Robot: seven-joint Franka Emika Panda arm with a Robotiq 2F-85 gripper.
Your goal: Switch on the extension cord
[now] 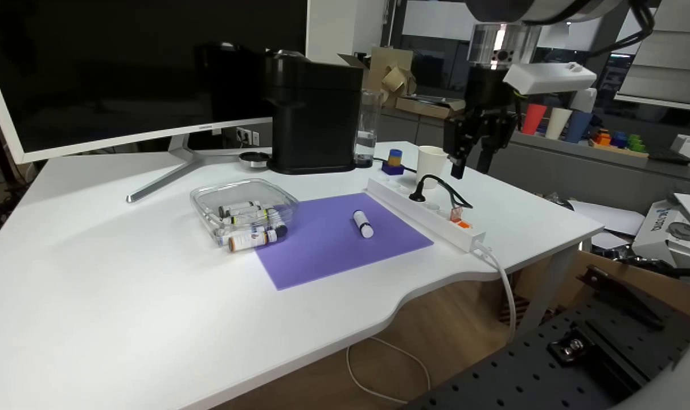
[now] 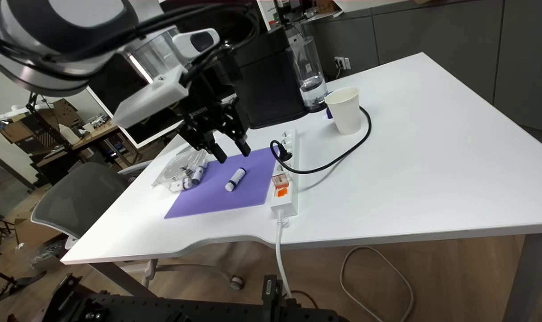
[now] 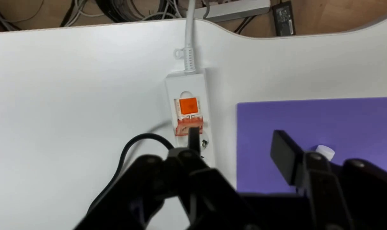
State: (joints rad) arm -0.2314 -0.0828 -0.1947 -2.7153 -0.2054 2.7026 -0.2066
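Black Robotiq gripper: released, fingers spread, above the desk. White power strip lies on it beside purple mat; orange switch exposed, red flap raised, black plug inserted. Long axis runs from white cable, near desk edge, toward coffee machine. Wrist view: gripper hides far end; switch position unreadable.

White extension cord, orange switch, purple mat
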